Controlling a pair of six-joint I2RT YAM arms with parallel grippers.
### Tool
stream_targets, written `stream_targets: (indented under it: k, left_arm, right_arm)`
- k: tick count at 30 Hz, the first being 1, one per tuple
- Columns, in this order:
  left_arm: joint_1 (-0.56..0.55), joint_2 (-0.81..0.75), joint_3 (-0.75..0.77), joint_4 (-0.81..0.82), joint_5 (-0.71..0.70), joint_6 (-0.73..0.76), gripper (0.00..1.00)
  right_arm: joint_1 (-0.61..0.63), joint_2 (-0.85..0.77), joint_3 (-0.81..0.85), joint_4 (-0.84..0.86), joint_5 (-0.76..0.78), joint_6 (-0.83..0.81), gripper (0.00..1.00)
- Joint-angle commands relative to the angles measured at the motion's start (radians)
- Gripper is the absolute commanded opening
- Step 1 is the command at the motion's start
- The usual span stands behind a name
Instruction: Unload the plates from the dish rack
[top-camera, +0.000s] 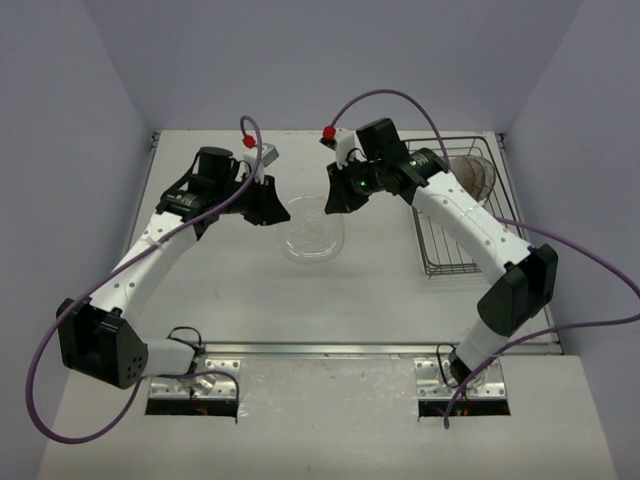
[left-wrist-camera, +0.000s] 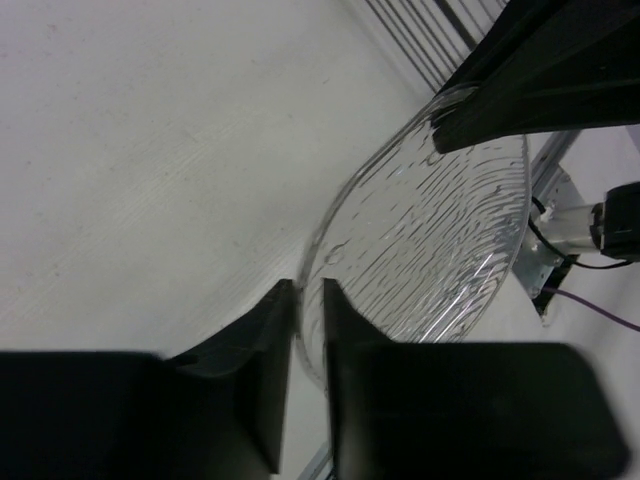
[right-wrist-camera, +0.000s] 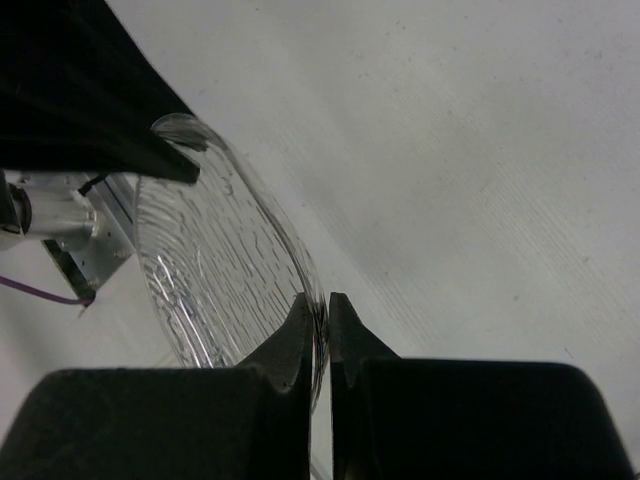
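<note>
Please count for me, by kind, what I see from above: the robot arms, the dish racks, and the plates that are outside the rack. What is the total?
Robot arms: 2 (left arm, right arm)
Dish racks: 1 (the dish rack)
Plates outside the rack: 1 (clear plate, gripped at its rim by the left pincer and the right pincer)
Total: 4

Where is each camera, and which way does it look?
Top: high behind the robot, looking down on table, dish rack, left arm, right arm.
Left wrist: on the left arm, facing past the left tool at the clear plate.
Right wrist: on the right arm, facing past the right tool.
Both wrist views share the clear plate.
</note>
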Motion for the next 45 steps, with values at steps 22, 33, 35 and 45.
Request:
stream_targets:
  k: [22,33,35,45]
  left_arm:
    - [0.441,0.576,0.559,-0.485,-0.179,0.650,0.00]
    - [0.610,0.833,0.682,-0.512,-0.131,0.729,0.00]
    - [0.613,0.841,0.623,-0.464,-0.143,0.733,0.00]
    - [0.622,0.875,0.509,-0.326,-0.162,0.679,0.04]
  right_arm:
    - [-0.214,-0.156,-0.138,0.033,0.062,-0.069,0.99]
    - [-0.227,-0.182,-0.188,0.029,0.085,-0.081,0.99]
    - [-0.229,-0.178,-0.181,0.022,0.082,-0.082,0.99]
    - [-0.232,-0.171,-0.175,0.010,0.055,-0.090,0.99]
